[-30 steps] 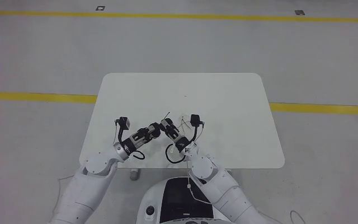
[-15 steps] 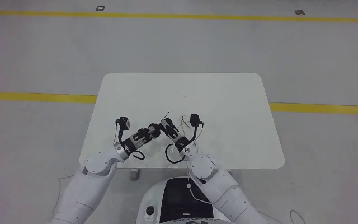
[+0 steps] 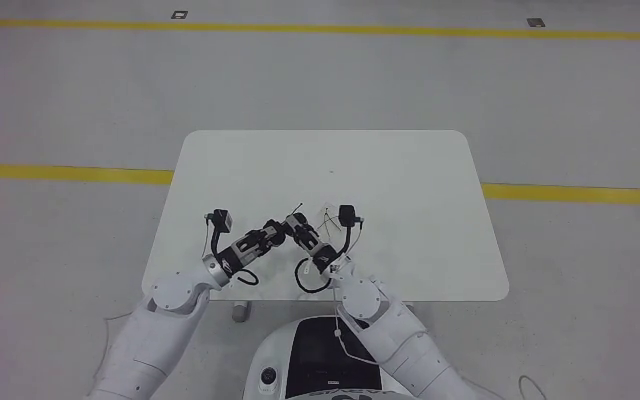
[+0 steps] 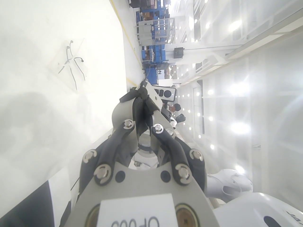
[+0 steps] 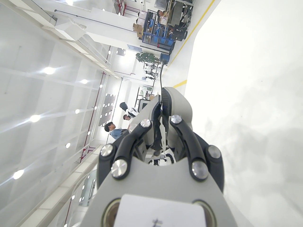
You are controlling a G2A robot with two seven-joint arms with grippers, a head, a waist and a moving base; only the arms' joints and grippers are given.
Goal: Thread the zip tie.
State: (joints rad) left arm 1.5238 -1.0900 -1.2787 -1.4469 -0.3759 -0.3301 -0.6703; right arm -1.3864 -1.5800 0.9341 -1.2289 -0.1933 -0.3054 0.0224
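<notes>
Top view: left gripper (image 3: 288, 229) and right gripper (image 3: 305, 236) are tip to tip above the table (image 3: 420, 180), arms angled in from 8 and 5 o'clock, with loose ties (image 3: 325, 214) at their 2 o'clock. Left wrist view: fingers (image 4: 121, 112) pressed together, contents indiscernible. Right wrist view: fingers (image 5: 180, 106) pinch the black zip tie (image 5: 161, 81).

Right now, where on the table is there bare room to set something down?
Free: the far half of the table and its right side past the loose zip ties. Crowded: near-centre, where the left gripper and right gripper meet.
</notes>
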